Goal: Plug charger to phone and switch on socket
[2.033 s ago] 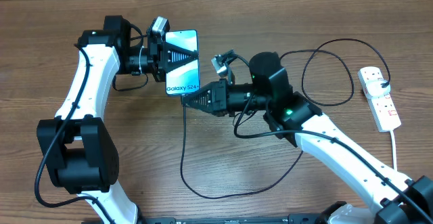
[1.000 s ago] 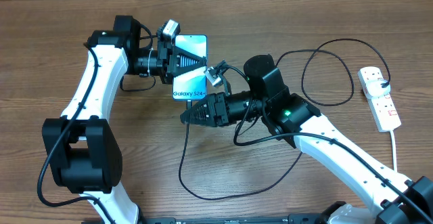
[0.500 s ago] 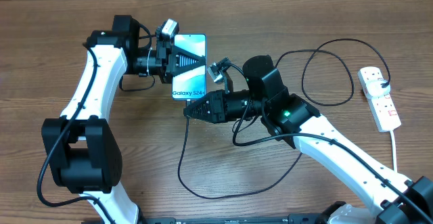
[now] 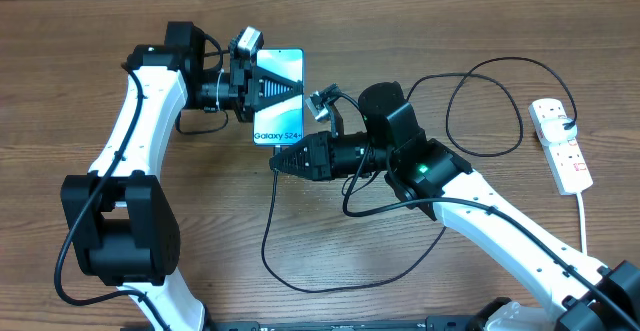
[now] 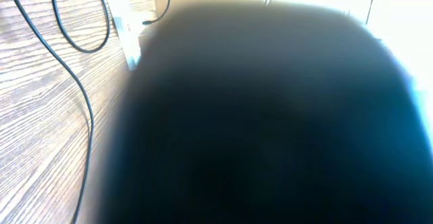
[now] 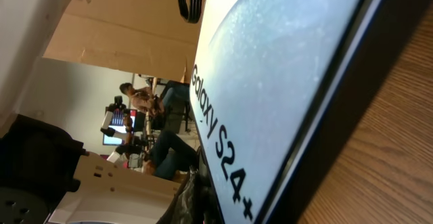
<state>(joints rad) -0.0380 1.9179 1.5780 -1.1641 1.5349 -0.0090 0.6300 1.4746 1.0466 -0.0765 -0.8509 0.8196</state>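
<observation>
Grasping the phone (image 4: 288, 67) across its middle, the left hand (image 4: 268, 89) has its fingers clamped on the front and back, the lit blue-teal screen facing up and the "Galaxy S24+" lettering at the end nearer the right arm.

Right hand (image 4: 279, 161): fingers drawn together to a point on the charger (image 4: 268, 226) close to its small tip. The point sits just beside the phone's lettered end. Whether the tip is seated in the port cannot be told from overhead.

Right wrist view: the phone (image 6: 270, 82) fills part of the picture, its dark edge against the wooden surface (image 6: 379, 149); the port itself is not distinguishable.

Charger run: the black cable drops from the right hand, loops across the near surface (image 4: 480, 31), passes under the right arm, then curls to its black plug at the socket (image 4: 561, 147).

Socket: lies at the far right edge, well apart from the phone. Switch position is too small to read.

Left wrist view: largely blocked by a dark blurred mass; only the socket (image 5: 124, 22) and a cable loop (image 5: 82, 95) show.
</observation>
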